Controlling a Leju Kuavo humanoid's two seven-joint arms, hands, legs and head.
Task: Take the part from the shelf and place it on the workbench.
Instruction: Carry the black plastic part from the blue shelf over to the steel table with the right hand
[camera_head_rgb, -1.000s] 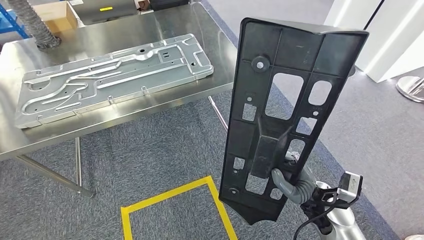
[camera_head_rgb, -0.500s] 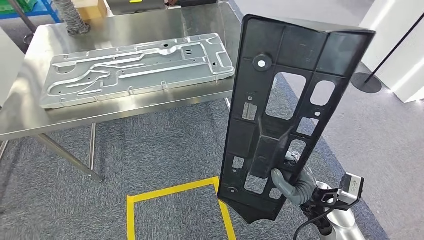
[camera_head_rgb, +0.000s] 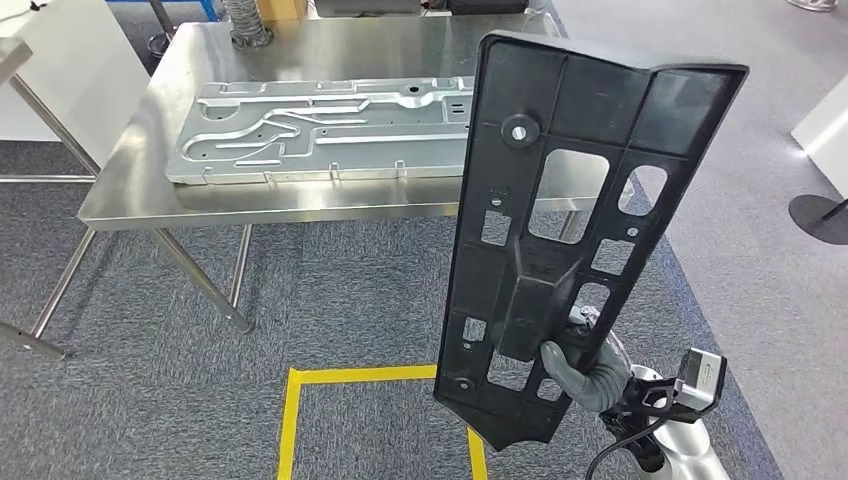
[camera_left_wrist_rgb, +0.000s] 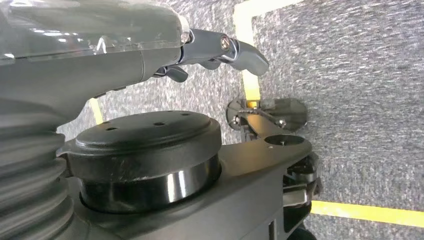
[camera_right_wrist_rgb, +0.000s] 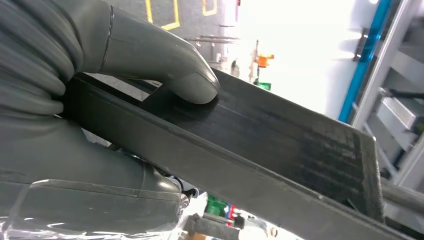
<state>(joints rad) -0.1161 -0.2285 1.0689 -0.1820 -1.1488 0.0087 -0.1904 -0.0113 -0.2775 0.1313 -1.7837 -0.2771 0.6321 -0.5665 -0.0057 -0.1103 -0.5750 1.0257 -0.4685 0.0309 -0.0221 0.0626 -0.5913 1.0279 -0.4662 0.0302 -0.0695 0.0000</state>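
we count two steel tables, one cut off at the far left edge and the other a workbench left of centre, and one large silver stamped panel (camera_head_rgb: 330, 130) lying flat on it, its length running left to right along the top. nearer to us, on the right, there is one black part (camera_head_rgb: 570, 230), a long plastic panel with several cut-out windows. its long axis stands nearly upright, leaning a little to the right at the top, with the wide end up and the narrow pointed end down. its ribbed face is turned toward us. it hangs in the air above the grey carpet, in front of the workbench's right end and not touching it. one yellow tape square (camera_head_rgb: 300, 400) is marked on the floor below. our right hand (camera_head_rgb: 585, 372) grasps the part near its lower edge, thumb pressed on the face. our left hand (camera_left_wrist_rgb: 220, 50) hangs over the carpet; we cannot tell how its fingers lie.
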